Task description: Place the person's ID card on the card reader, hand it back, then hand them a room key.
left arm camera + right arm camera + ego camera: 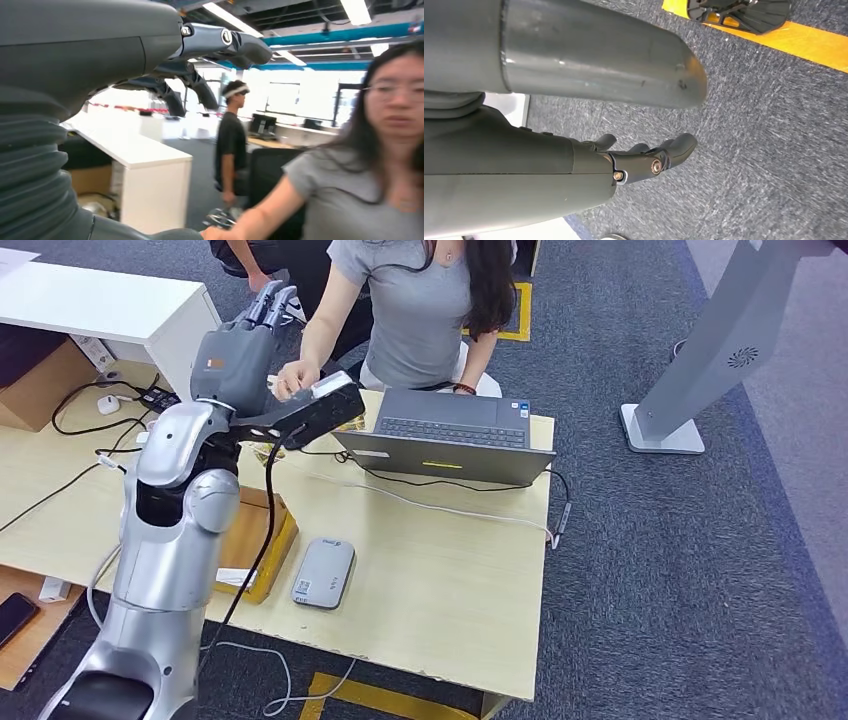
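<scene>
My left hand [240,352] is raised over the table's far edge, its fingers [200,42] stretched out and apart towards the person. The person's hand [297,378] reaches in at the thumb side of my hand and holds a pale card [331,388] just above my wrist's black camera block. Whether the card touches my hand is unclear. The person's hand [216,233] lies close to my thumb. A grey card reader [323,573] lies flat on the table [450,590], near me. My right hand [639,160] hangs over the carpet, fingers loosely bent, holding nothing.
A wooden box [262,540] sits left of the reader, partly behind my arm. An open laptop [450,435] with cables stands at the table's far side. A white cabinet [110,305] is at the back left, a white stand base [662,430] on the right. Another person [231,145] stands behind.
</scene>
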